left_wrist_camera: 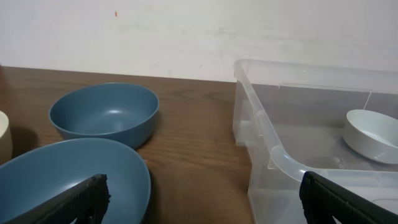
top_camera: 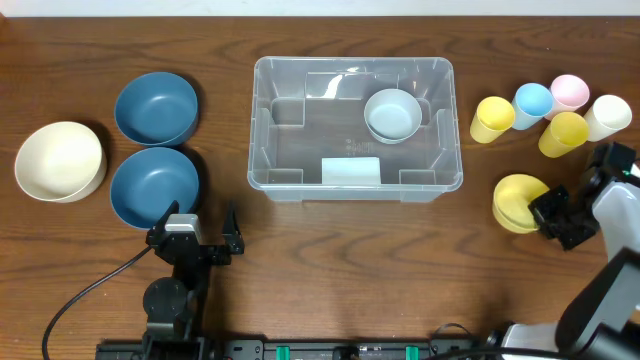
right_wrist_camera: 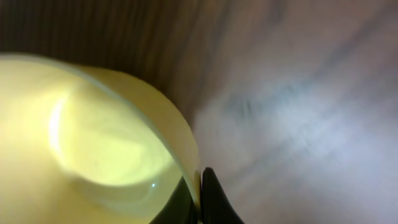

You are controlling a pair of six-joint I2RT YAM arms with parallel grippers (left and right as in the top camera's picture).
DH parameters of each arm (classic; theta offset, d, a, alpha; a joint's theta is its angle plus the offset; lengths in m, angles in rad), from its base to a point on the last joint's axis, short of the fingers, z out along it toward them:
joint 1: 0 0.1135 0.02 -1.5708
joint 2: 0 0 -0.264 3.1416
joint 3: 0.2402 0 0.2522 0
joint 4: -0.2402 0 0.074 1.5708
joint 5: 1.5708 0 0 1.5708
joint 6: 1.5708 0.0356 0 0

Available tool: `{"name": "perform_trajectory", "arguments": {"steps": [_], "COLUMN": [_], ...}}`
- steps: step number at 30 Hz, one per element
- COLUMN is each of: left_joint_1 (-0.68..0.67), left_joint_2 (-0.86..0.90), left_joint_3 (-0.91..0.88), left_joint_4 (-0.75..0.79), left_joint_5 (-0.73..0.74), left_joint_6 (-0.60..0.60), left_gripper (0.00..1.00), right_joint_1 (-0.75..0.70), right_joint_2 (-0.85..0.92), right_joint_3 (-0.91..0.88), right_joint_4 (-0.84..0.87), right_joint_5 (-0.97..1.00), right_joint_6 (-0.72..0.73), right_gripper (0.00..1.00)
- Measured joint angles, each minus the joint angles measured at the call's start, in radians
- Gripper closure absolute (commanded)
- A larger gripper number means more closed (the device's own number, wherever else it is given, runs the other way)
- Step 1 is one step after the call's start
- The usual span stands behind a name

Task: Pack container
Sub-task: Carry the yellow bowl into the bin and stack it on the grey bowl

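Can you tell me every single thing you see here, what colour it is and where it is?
container: 1, clear, middle of the table.
small bowl: 1, pale whitish, inside the container, far right part.
blue bowls: 2, blue, left of the container.
cream bowl: 1, cream, far left.
cups: 5, two yellow, one blue, one pink, one cream, bunched right of the container.
yellow bowl: 1, yellow, near right side.
table: 1, brown wood.
left gripper: 1, black, open, beside the nearer blue bowl.
right gripper: 1, black, pinching the yellow bowl's rim.
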Motion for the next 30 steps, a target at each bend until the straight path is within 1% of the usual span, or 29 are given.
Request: {"name": "perform_trajectory", "arguments": {"steps": [3, 7, 10, 12, 15, 19, 21, 24, 27, 30], "left_joint_1": [0.0, 0.0, 0.0, 0.0, 0.0, 0.0, 0.0, 0.0, 0.0, 0.0], "left_joint_2": [0.0, 0.0, 0.0, 0.0, 0.0, 0.0, 0.0, 0.0, 0.0, 0.0], "left_joint_3": [0.0, 0.0, 0.0, 0.0, 0.0, 0.0, 0.0, 0.0, 0.0, 0.0], "left_joint_4": [0.0, 0.0, 0.0, 0.0, 0.0, 0.0, 0.0, 0.0, 0.0, 0.0], "left_joint_5": [0.0, 0.0, 0.0, 0.0, 0.0, 0.0, 0.0, 0.0, 0.0, 0.0], "left_joint_6": [0.0, 0.0, 0.0, 0.0, 0.0, 0.0, 0.0, 0.0, 0.0, 0.0], "left_gripper": [0.02, 0.02, 0.02, 0.02, 0.02, 0.02, 0.02, 0.02, 0.02, 0.02], "right_joint_1": [0.0, 0.0, 0.004, 0.035, 0.146, 0.341, 0.455, 0.586, 0.689, 0.753], "right_joint_2": [-0.081, -0.214, -0.302, -0.352, -0.402, -0.402, -0.374, -0.322, -0.254, -0.175], "right_joint_3": [0.089, 0.242, 0.338, 0.388, 0.415, 0.416, 0.416, 0.416, 0.416, 0.416], "right_joint_4": [-0.113, -0.199, -0.189, -0.153, -0.115, -0.054, -0.002, 0.084, 0.169, 0.243], "right_joint_5": [-0.006, -0.012, -0.088, -0.162, -0.227, -0.225, -0.19, -0.109, -0.02, 0.064], "right_joint_6": [-0.02, -0.057, -0.134, -0.219, -0.322, -0.402, -0.422, -0.43, -0.432, -0.42], "right_gripper": [0.99, 0.99, 0.99, 0.99, 0.99, 0.99, 0.98, 0.98, 0.99, 0.98]}}
